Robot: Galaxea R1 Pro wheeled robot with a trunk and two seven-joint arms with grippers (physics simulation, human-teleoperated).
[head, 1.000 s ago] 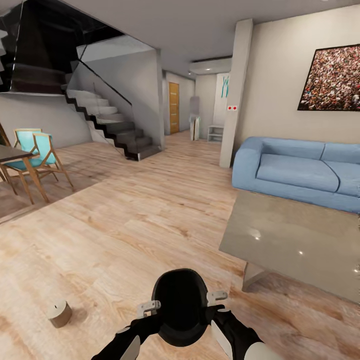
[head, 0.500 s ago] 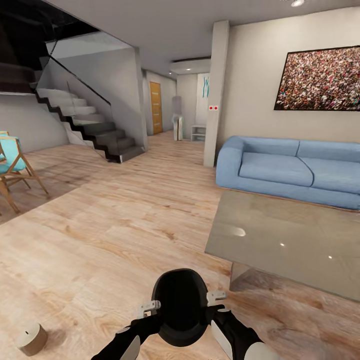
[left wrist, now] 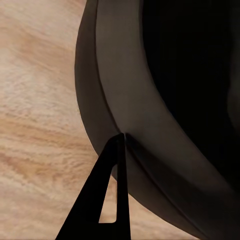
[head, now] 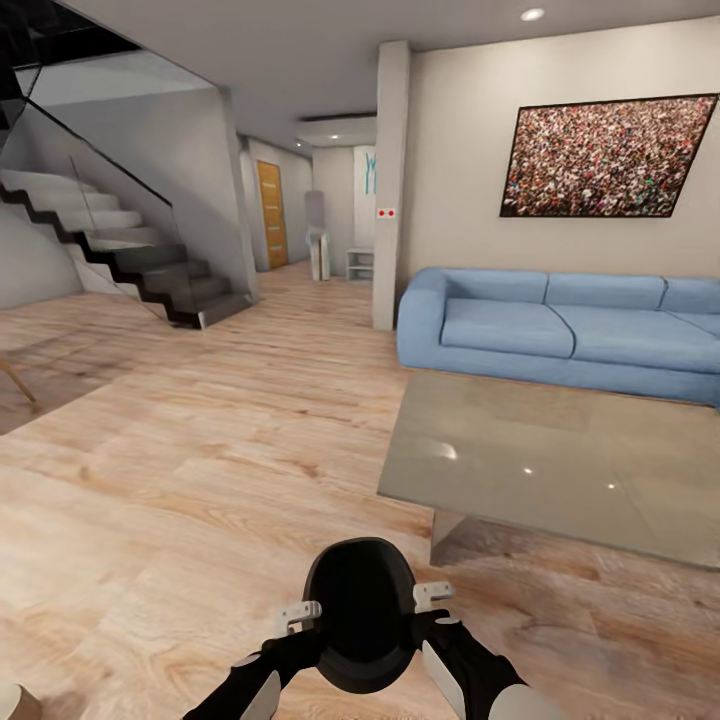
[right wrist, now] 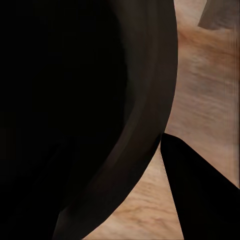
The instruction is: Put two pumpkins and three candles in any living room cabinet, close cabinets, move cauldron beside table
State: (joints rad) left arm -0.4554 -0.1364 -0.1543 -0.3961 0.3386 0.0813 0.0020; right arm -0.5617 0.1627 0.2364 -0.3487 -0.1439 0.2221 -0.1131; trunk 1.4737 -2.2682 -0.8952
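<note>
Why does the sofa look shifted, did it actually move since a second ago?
No. The sofa keeps its place beside the pillar and under the picture; the whole view shifted, so the camera turned.

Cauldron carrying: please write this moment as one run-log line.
held: cauldron | left pincer: on rim | right pincer: on rim | ahead-right: table | beyond table: sofa

A blue sofa (head: 560, 335) stands far right against the wall under a framed crowd picture (head: 608, 157). A staircase (head: 120, 255) rises at far left, with a wooden door (head: 270, 213) down the hallway beyond the wood floor (head: 200, 470).
</note>
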